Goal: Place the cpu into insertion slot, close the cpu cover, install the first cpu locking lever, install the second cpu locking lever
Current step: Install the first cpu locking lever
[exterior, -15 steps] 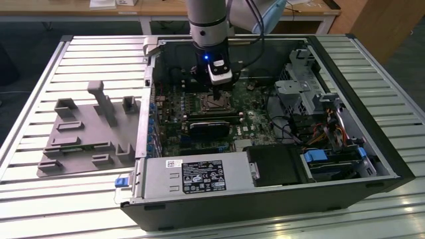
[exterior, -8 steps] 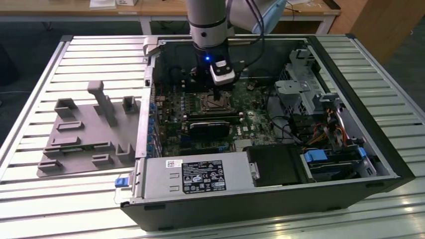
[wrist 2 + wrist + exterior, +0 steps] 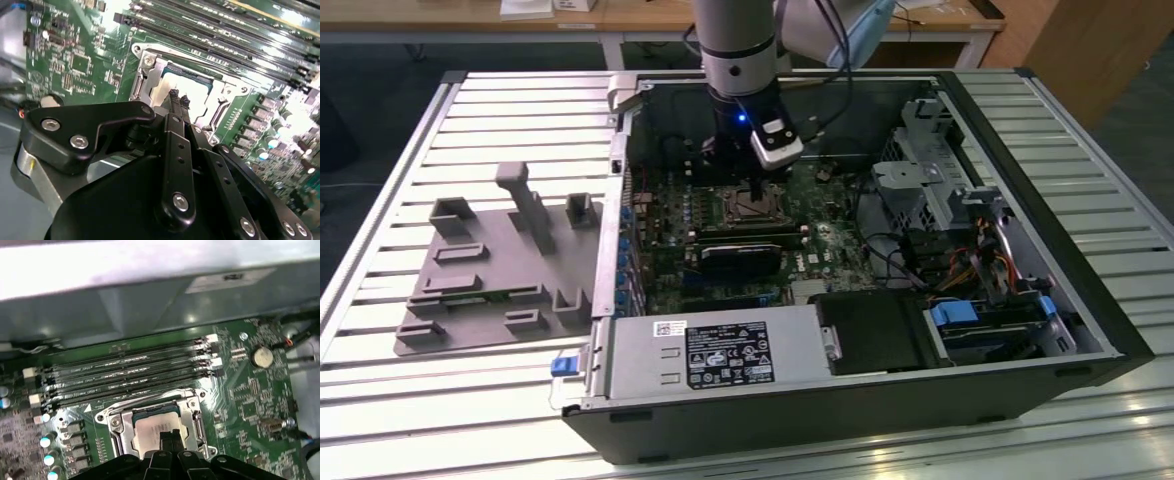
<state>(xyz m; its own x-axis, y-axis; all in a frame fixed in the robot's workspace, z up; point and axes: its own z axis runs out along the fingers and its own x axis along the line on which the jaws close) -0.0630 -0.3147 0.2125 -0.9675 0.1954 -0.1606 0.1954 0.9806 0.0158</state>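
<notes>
Slatted desk (image 3: pixel 454 420), open case (image 3: pixel 854 410): gripper (image 3: pixel 178 97) over the slot (image 3: pixel 744 212).
Cpu (image 3: pixel 152 426) seated, cover (image 3: pixel 193 412) looks down; gripper narrow, empty. Lever step seems in hand, calling for a steady push.

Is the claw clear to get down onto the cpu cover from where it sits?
Probably yes. The claw hangs right above the cpu cover, which seems to lie flat around the cpu, with nothing between them; the memory slots lie off to the side.
</notes>
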